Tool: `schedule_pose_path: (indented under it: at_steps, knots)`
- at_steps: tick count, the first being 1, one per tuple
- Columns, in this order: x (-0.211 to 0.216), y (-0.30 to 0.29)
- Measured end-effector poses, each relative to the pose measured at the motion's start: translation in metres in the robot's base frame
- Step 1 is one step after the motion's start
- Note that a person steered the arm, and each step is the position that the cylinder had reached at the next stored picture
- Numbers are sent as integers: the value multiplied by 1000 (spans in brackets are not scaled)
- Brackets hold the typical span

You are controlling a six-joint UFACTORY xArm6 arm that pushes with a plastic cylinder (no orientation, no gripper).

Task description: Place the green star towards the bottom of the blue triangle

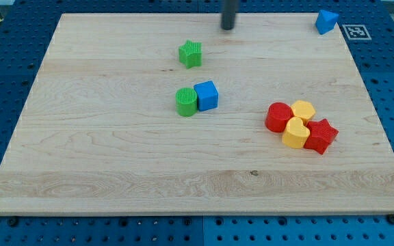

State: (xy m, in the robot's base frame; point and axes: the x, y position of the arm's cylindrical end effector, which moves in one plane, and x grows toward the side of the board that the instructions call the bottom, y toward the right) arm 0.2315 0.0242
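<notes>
The green star (191, 54) lies on the wooden board in the upper middle. The blue triangle (326, 22) sits at the board's top right corner, far to the star's right. My tip (228, 27) is at the view's top, above and to the right of the green star, apart from it, and well left of the blue triangle.
A green cylinder (186, 102) touches a blue cube (206, 96) in the board's middle. At the right, a red cylinder (278, 117), a yellow hexagon (304, 111), a yellow heart (295, 133) and a red star (321, 136) cluster together. The wooden board (115, 171) lies on a blue pegboard.
</notes>
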Motion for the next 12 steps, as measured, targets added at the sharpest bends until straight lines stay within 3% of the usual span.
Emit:
schedule_pose_path:
  at_steps: [1, 2, 3, 8, 12]
  knots:
    - [11, -65]
    - [57, -102]
    - [89, -106]
    - [103, 8]
    - [103, 44]
